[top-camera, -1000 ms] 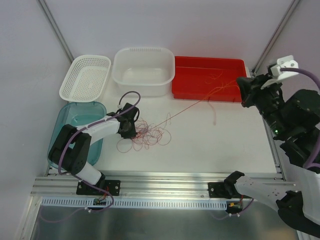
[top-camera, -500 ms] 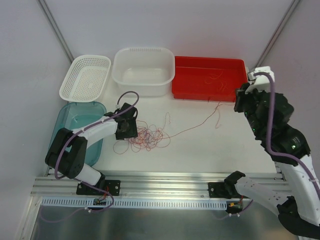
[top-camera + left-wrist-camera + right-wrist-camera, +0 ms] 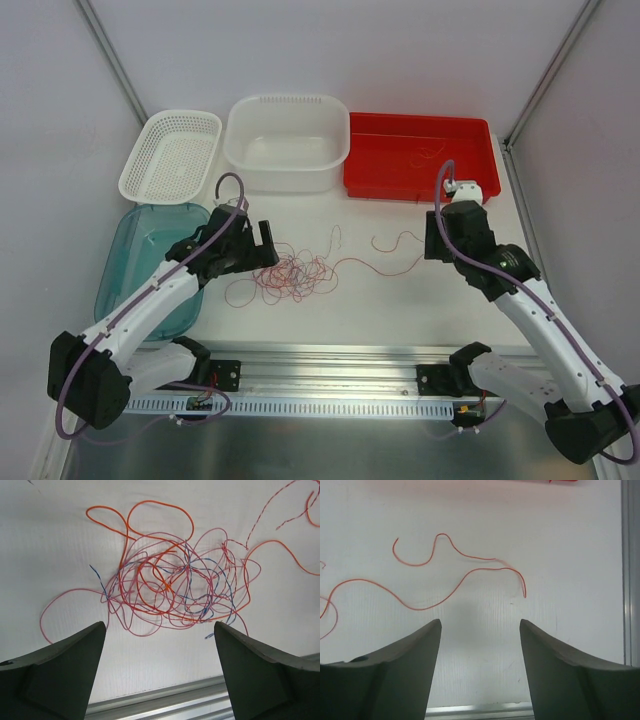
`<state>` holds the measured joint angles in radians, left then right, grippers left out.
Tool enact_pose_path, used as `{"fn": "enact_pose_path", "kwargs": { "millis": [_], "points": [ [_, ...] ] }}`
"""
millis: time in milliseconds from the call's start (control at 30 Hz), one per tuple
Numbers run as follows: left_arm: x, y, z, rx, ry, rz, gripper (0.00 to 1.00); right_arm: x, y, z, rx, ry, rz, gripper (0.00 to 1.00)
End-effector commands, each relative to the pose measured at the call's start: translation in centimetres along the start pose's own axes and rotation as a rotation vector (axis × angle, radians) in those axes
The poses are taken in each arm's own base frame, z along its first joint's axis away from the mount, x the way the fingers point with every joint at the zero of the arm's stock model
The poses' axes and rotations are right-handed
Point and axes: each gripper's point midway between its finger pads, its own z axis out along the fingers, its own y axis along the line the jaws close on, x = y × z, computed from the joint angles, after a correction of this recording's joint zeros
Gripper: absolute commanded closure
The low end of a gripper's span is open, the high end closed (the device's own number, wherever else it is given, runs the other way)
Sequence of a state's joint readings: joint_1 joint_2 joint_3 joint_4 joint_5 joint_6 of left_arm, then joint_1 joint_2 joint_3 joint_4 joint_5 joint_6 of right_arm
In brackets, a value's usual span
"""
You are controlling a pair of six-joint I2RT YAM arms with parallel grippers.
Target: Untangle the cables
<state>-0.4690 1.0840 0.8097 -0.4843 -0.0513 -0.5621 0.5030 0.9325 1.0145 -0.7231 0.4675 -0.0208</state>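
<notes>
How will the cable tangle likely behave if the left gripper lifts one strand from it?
Probably floppy: the tangle is thin wires lying in limp curls. Its loops cross many times, so pulling one would likely drag the clump along. It looks light, and the open left gripper may struggle to isolate one strand.

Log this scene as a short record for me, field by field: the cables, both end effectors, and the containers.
tangle: knot of thin cables on the table, mostly red-orange and pink, some blue
loose: orange strands trailing to the right of the knot
left end effector: open, above the knot, holding nothing
right end effector: open, above the orange strands, holding nothing
red tray: back right, few cables inside
other containers: white tub, white basket, teal bin; no cables seen in them
</notes>
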Motion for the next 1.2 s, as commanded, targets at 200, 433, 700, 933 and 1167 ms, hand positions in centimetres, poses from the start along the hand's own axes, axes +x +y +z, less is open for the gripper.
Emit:
{"fn": "enact_pose_path", "kwargs": {
  "millis": [200,433,700,933,1167],
  "points": [
    [3.2,-1.9,-0.7,0.1,0.122,-0.052,0.09,1.1,13.6,-3.6,-0.735,-0.037,-0.234,0.23],
    [3.6,-4.1,-0.2,0.103,0.156,-0.006,0.09,4.2,21.8,-1.6,-0.984,0.074,-0.315,0.3],
    [4.0,-5.1,1.3,0.065,0.189,0.031,0.11,6.3,27.0,1.2,-1.103,0.144,-0.339,0.38],
    [4.3,-5.6,2.7,0.038,0.217,0.042,0.13,8.7,28.8,4.2,-1.117,0.214,-0.352,0.39],
    [4.2,-5.2,4.3,-0.016,0.221,0.059,0.15,8.9,30.3,5.8,-1.13,0.205,-0.347,0.4]
  ]
}}
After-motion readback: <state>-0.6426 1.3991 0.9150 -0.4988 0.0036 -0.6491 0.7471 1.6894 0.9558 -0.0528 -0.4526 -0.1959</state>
